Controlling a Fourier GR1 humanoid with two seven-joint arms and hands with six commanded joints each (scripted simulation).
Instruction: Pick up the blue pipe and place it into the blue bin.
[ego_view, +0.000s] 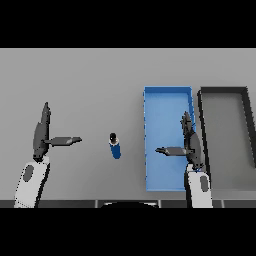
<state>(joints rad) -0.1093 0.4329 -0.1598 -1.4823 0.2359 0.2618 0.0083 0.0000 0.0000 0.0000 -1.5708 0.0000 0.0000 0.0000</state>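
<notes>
A short blue pipe (115, 146) with a dark top stands on the grey table (90, 80), near the middle. To its right lies the long blue bin (165, 102), shallow and rectangular. My right hand (190, 142) hovers over the bin's right side, fingers straight and thumb pointing left, holding nothing. My left hand (41, 135) is at the left of the table, open, its thumb pointing right toward the pipe, a hand's width away from it.
A dark-rimmed grey bin (248, 125) sits just right of the blue bin, their long sides almost touching.
</notes>
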